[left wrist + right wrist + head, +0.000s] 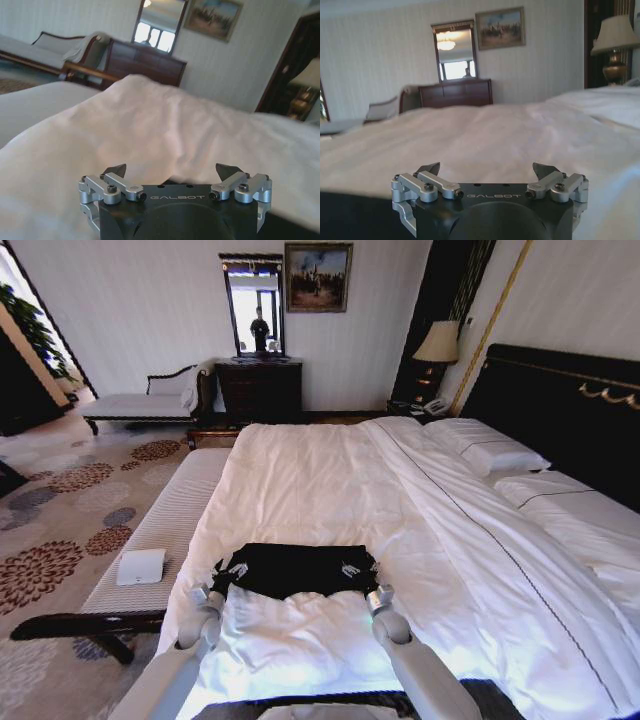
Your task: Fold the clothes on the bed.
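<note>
T-shirt on bed, bench left

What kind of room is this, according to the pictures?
Most likely a hotel bedroom, or a formal bedroom at home: a large bed with white bedding and a dark headboard, a bedside lamp, and a dark dresser under a mirror.

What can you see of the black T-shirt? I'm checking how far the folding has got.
The black fabric T-shirt lies flat on the white duvet near the bed's foot end, already folded into a wide, short band with a straight far edge and a wavy near edge. The left pincer sits over its left end and the right pincer over its right end, both open. No lettering shows.
</note>
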